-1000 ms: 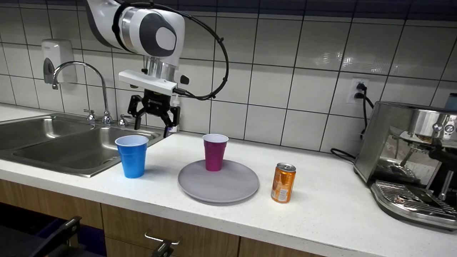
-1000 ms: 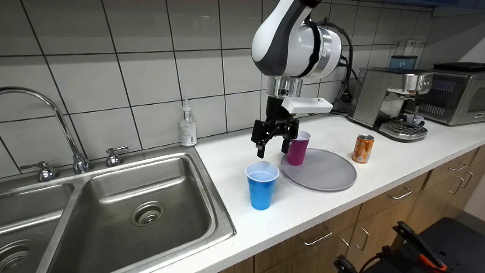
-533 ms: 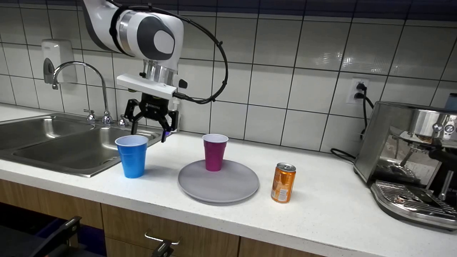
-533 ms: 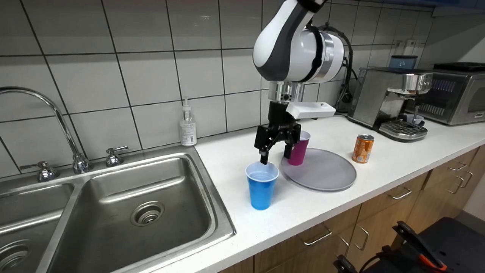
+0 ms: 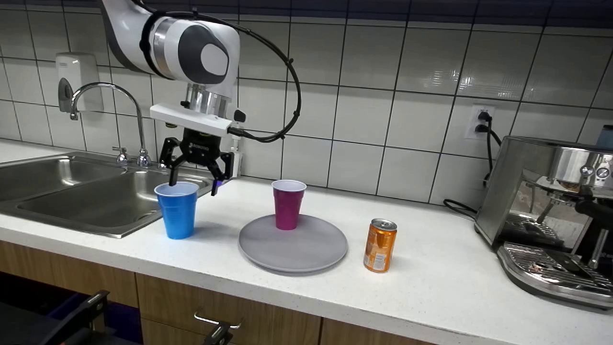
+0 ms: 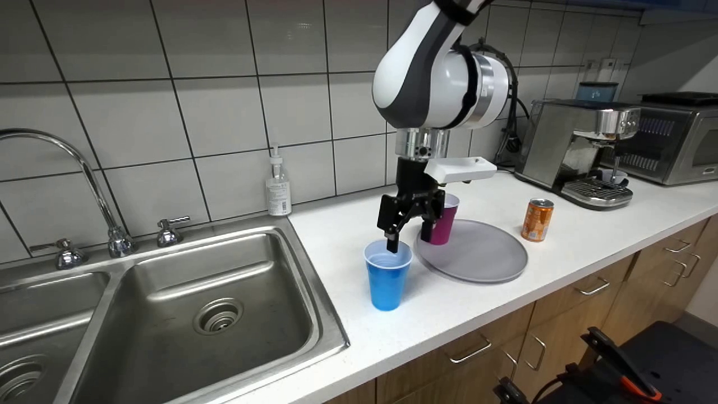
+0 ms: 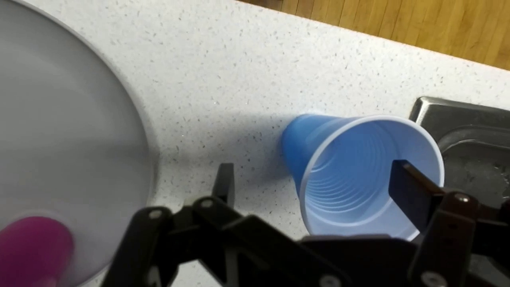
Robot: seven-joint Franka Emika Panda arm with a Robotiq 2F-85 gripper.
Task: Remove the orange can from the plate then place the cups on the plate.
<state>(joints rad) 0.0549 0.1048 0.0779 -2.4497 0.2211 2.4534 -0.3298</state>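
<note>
blue, the nearer party cup (image 6: pixel 387 283) stands upright near the front corner of the sink (image 6: pixel 310 280), its ribbed inside showing. the gripper (image 6: pixel 410 244) is spread wide, one finger (image 7: pixel 412 191) overlapping that cup's mouth; contact, i can't tell. in an exterior view the other finger partly hides the magenta cup (image 6: pixel 445 231), upright on the grey plate (image 6: pixel 488 264) near its back edge. past the plate, on the counter (image 6: pixel 449 303), stands the orange can (image 6: pixel 537 220), then the espresso machine (image 6: pixel 561 140).

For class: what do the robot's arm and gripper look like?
The arm is rounded, white and dark grey, with a silver collar. A black cable loops out to a white bar above the gripper. The gripper is black and angular, with two jointed fingers; its faint pale marking is too small to read.
</note>
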